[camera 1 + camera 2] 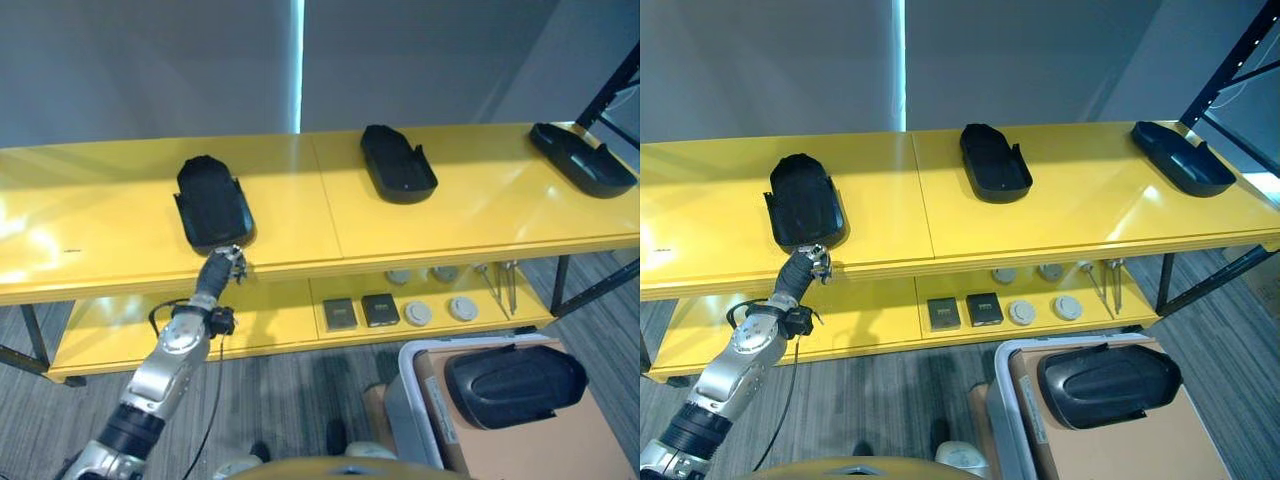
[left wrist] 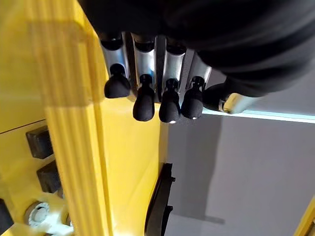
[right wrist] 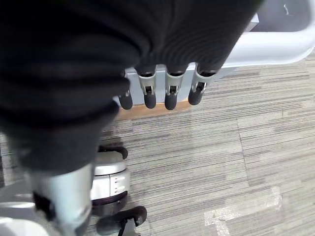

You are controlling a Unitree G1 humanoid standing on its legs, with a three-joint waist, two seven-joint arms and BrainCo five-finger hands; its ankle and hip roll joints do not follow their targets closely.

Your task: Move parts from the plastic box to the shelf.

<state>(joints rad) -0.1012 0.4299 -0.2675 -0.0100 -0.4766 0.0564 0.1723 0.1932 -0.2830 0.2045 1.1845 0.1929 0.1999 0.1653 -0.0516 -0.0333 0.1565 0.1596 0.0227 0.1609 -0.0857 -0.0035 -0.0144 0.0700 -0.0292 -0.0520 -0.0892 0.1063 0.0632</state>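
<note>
Three black moulded parts lie on the yellow shelf's top [image 1: 120,215]: one at the left [image 1: 212,203], one in the middle [image 1: 397,163], one at the far right [image 1: 582,158]. A fourth black part [image 1: 515,383] lies in the grey plastic box [image 1: 408,395] at the lower right. My left hand [image 1: 228,262] is at the shelf's front edge, just below the left part; its fingers [image 2: 143,101] are closing. My right hand [image 3: 170,93] hangs open over the floor beside the box [image 3: 275,46].
The lower shelf [image 1: 270,320] carries two small black squares [image 1: 362,311], white round discs [image 1: 440,310] and thin metal tools [image 1: 500,285]. Dark shelf legs [image 1: 590,290] stand at the right. Grey carpet [image 3: 206,162] lies between shelf and box.
</note>
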